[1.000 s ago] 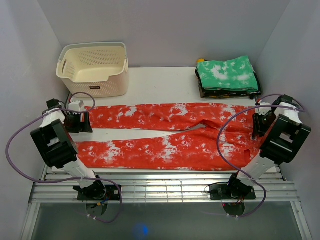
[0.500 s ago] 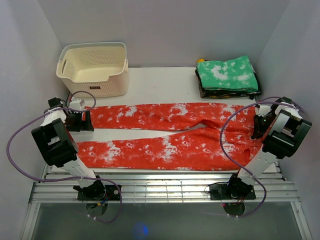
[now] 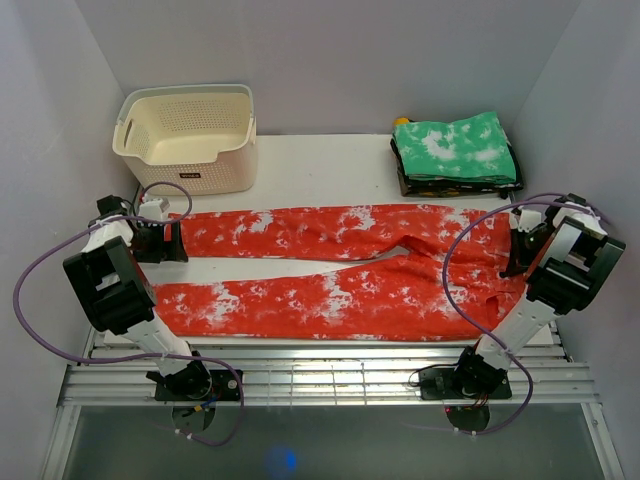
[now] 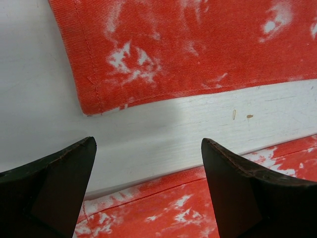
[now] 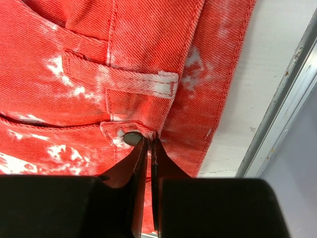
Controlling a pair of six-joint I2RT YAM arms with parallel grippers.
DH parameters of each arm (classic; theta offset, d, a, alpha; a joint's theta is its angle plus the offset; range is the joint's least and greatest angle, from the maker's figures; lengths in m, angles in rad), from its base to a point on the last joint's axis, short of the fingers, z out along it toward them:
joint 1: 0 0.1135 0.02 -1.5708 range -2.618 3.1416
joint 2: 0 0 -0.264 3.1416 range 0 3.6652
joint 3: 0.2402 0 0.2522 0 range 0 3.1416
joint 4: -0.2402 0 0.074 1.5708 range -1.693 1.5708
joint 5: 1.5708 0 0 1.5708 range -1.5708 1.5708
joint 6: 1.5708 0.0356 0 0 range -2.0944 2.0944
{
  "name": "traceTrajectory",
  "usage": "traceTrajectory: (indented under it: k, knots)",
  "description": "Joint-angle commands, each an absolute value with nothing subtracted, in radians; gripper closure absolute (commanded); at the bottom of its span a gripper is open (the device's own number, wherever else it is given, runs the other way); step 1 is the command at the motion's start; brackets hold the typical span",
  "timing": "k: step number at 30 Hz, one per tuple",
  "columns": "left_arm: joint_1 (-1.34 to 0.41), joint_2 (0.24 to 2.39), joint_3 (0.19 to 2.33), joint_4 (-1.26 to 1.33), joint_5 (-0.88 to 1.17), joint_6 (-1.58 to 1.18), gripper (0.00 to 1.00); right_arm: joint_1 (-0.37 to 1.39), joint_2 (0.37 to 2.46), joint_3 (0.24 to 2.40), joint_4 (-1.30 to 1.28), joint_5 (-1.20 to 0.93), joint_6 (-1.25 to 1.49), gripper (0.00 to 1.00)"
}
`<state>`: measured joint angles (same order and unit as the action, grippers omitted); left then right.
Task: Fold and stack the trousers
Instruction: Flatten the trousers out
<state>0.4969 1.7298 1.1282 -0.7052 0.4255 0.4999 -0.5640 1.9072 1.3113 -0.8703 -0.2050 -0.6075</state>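
A: Red trousers (image 3: 340,270) lying flat mid-table, long axis running L-R, waistband right, hems left.
B: Grippers?
A: Left gripper (image 4: 148,144) hanging wide open over gap btwn legs, holding nothing. Far-leg hem (image 4: 89,99) sitting just far of its fingers. Right gripper (image 5: 148,141) pinching waistband by button (image 5: 132,138), fingers nearly closed.

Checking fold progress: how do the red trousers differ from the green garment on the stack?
The red trousers lie unfolded, legs stretched across the table; the green garment is folded compact. The red trousers rest directly on the table; the green garment tops a stack. The right pincer pinches the red trousers' waistband; nothing touches the green garment. Both show white blotches.
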Motion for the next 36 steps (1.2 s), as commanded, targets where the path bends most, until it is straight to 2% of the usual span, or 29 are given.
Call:
traceTrajectory:
  k: [1,7,13,23,28,31,36]
  knots:
    - [0.495,1.707,1.127,-0.695,0.442,0.503,0.02,-0.571,1.908,1.348,-0.911,-0.258,-0.603,0.92]
    - [0.495,1.720,1.131,-0.693,0.443,0.502,0.02,-0.571,1.824,1.423,-1.011,-0.298,-0.614,0.92]
    - [0.495,1.710,1.129,-0.692,0.423,0.503,0.02,-0.572,1.741,1.445,-1.014,-0.194,-0.640,0.92]
    - [0.495,1.661,1.143,-0.695,0.437,0.520,0.03,-0.595,1.816,1.155,-0.678,0.032,-0.698,0.92]
    - [0.495,1.704,1.210,-0.699,0.459,0.503,0.09,-0.592,1.865,1.172,-0.692,0.014,-0.687,0.92]
    - [0.494,1.735,1.262,-0.701,0.492,0.491,0.10,-0.591,1.829,1.232,-0.745,-0.064,-0.675,0.76]
    - [0.476,1.790,1.337,-0.678,0.548,0.450,0.19,-0.531,1.787,1.360,-0.851,-0.179,-0.638,0.80]
